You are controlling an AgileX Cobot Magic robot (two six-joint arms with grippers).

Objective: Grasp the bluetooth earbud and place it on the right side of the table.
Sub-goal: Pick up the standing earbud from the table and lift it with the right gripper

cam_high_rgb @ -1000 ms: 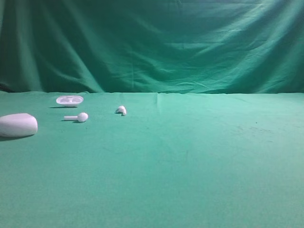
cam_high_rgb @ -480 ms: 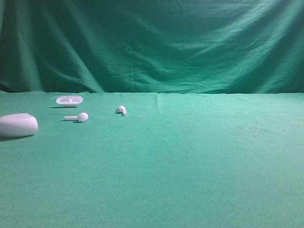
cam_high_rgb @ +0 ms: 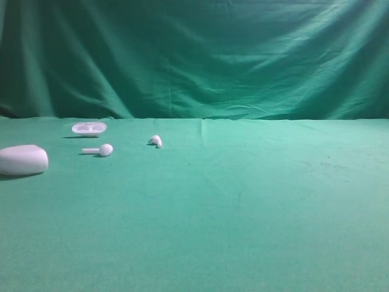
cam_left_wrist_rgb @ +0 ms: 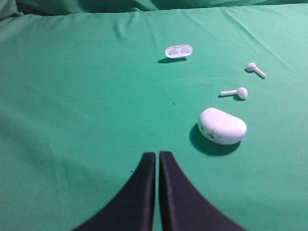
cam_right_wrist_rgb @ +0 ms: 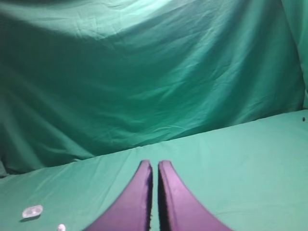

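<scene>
The bluetooth earbud [cam_high_rgb: 155, 141] lies toward the back left of the worktop [cam_high_rgb: 243, 201], near the long-stemmed earbud [cam_high_rgb: 99, 149], tray [cam_high_rgb: 89, 128] and case [cam_high_rgb: 23, 160]. Both the left gripper [cam_left_wrist_rgb: 157, 155] and right gripper [cam_right_wrist_rgb: 154, 164] are clenched and empty. A good grasp likely calls for released fingers, centred over the small lump alone, closing gently so the glossy plastic does not slip.

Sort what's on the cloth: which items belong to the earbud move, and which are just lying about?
Job:
- bluetooth earbud, short-stemmed, left of centre
- table, its right side bare green cloth
- left gripper and right gripper, both shut on nothing

Lying about:
- long-stemmed earbud
- pebble-like case
- shallow white tray
</scene>
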